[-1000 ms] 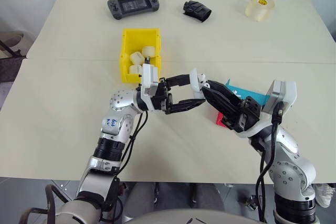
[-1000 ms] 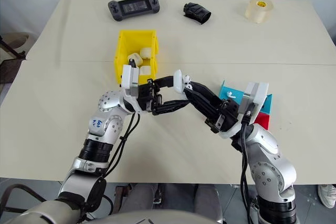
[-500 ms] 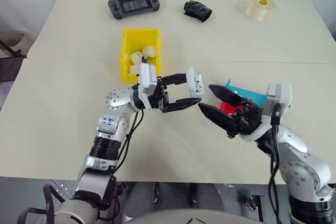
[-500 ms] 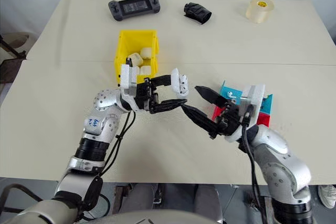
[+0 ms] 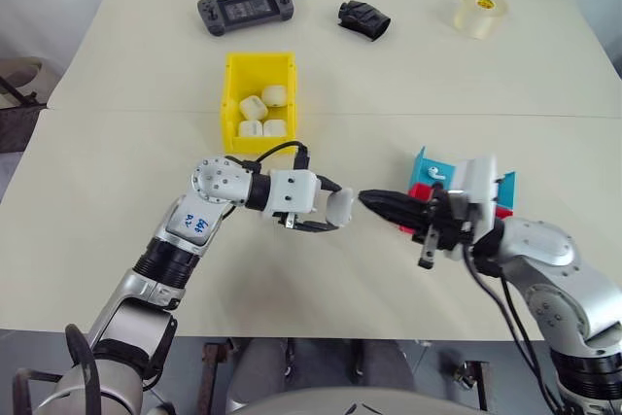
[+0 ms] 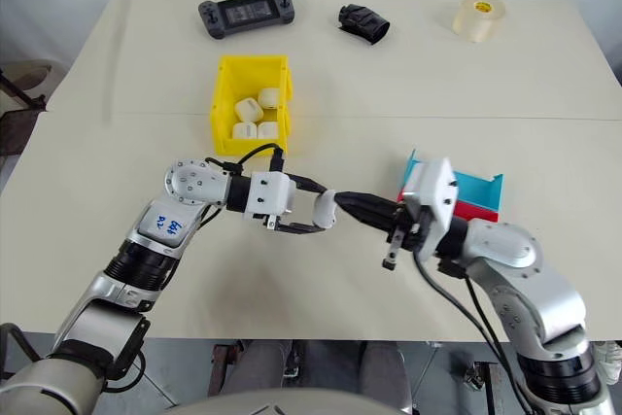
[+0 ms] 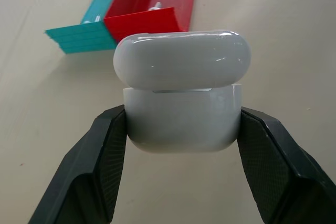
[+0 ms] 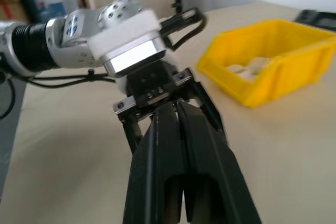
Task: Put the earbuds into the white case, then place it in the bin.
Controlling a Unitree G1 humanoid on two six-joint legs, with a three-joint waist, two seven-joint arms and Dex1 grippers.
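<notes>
My left gripper [image 5: 335,213] is shut on the white case [image 7: 181,98], gripping its lower half from both sides a little above the table; the lid is down with only a thin seam showing. My right gripper [image 5: 367,199] is shut and points level at the case, its tips right beside it. One tiny white earbud [image 5: 438,171] lies in the teal tray. Farther back stands the yellow bin [image 5: 233,94], with several white cases inside. In the right wrist view the shut fingers [image 8: 168,145] aim at the left gripper, and the bin [image 8: 294,61] is behind it.
The teal tray [image 6: 481,185] and red tray [image 6: 476,211] sit behind my right forearm. A game controller [image 5: 246,12], a black object [image 5: 364,18] and a tape roll [image 5: 482,13] lie along the far edge. A seam crosses the table under the bin.
My right gripper opened wide, then shut, and now points level at the case. My left hand rolled and sank lower. The case's lid, open before, is now down.
</notes>
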